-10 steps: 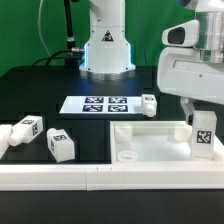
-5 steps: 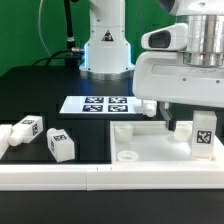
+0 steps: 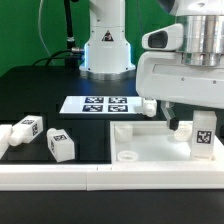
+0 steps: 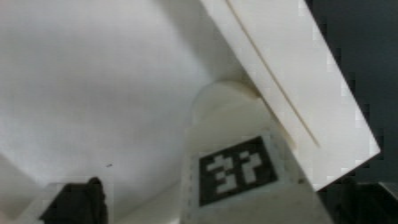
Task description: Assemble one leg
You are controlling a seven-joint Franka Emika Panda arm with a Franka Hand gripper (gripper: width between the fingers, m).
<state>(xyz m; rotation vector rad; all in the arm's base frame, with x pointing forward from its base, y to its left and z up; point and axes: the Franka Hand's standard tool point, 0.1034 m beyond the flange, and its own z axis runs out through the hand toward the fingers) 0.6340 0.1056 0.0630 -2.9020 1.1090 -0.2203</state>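
A white leg (image 3: 205,133) with a black tag stands upright on the large white panel (image 3: 150,152), at its corner on the exterior view's right. My gripper (image 3: 196,124) hangs over that corner, with one black finger (image 3: 183,128) just left of the leg. In the wrist view the leg (image 4: 228,165) lies between my two dark fingertips (image 4: 75,202), against the panel's raised rim (image 4: 294,90). The gripper (image 4: 214,208) is open, with gaps on both sides of the leg. Nothing is held.
Two more legs (image 3: 28,127) (image 3: 60,146) lie on the black table at the exterior view's left. Another leg (image 3: 149,104) lies behind the panel, beside the marker board (image 3: 97,104). The robot base (image 3: 106,50) is at the back.
The arm has swung toward the exterior view's left and now hangs over the standing leg. In the last half second it has hardly moved. The leg has stayed in place.
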